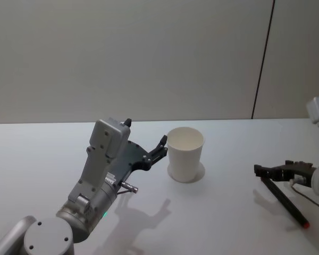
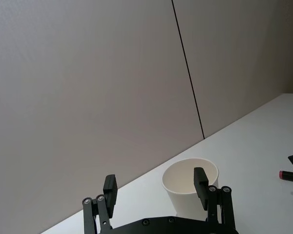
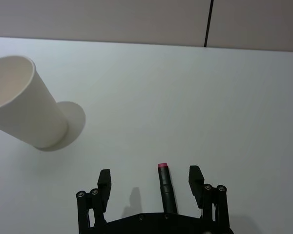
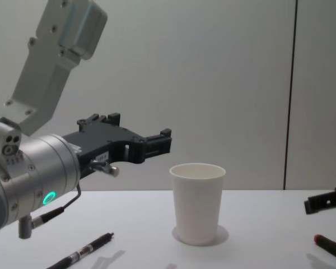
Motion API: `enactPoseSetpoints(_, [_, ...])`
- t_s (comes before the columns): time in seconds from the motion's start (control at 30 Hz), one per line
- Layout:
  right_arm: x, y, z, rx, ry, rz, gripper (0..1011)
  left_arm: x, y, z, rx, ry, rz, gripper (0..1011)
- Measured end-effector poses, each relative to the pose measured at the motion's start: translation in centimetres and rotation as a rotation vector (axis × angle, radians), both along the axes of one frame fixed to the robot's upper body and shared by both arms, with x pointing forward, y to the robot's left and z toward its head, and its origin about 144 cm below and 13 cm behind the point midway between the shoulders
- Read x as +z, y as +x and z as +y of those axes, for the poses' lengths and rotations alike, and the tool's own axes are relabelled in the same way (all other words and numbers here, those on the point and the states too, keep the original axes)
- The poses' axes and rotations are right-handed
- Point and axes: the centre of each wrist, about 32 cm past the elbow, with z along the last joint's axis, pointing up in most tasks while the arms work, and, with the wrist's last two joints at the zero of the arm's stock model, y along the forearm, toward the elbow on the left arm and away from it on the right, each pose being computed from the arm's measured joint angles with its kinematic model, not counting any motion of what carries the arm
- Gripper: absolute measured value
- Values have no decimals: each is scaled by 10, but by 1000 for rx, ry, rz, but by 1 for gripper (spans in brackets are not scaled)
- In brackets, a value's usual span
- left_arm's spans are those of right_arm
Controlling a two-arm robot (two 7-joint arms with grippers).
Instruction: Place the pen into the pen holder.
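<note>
The pen holder [image 1: 185,155] is a white paper cup standing upright near the table's middle, and it appears in the chest view [image 4: 197,207] and the right wrist view [image 3: 27,105] too. A dark pen [image 1: 284,202] with a red tip lies on the table at the right. My right gripper [image 1: 266,171] hovers over it, open. In the right wrist view the pen [image 3: 166,187] sits between the spread fingers, clear of both. My left gripper [image 1: 162,147] is open in the air just left of the cup; in its wrist view [image 2: 155,185] the cup [image 2: 180,195] stands beyond the fingers.
In the chest view a second pen [image 4: 84,252], black and silver, lies on the table at the near left, below the left arm. The white table [image 1: 228,212] runs back to a plain wall with a dark vertical seam [image 1: 261,64].
</note>
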Motion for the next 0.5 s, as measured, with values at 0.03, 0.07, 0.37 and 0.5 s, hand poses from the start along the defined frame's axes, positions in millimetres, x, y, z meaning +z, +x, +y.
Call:
enactPoseSetpoints(0.03, [0,1,0,2,-2,7,1002,0,0,0,0,0,0,1003])
enactPoseSetpoints(0.07, [1,3,1,3,-4,14,1001,0,0,0,0,0,0,1003])
enactPoseSetpoints(0.37, [5,20,5,21,-25,92,1002,0,0,0,0,0,0,1003])
enactPoseSetpoints(0.5, [7,25,7,25,-31,114,1002,0,0,0,0,0,0,1003])
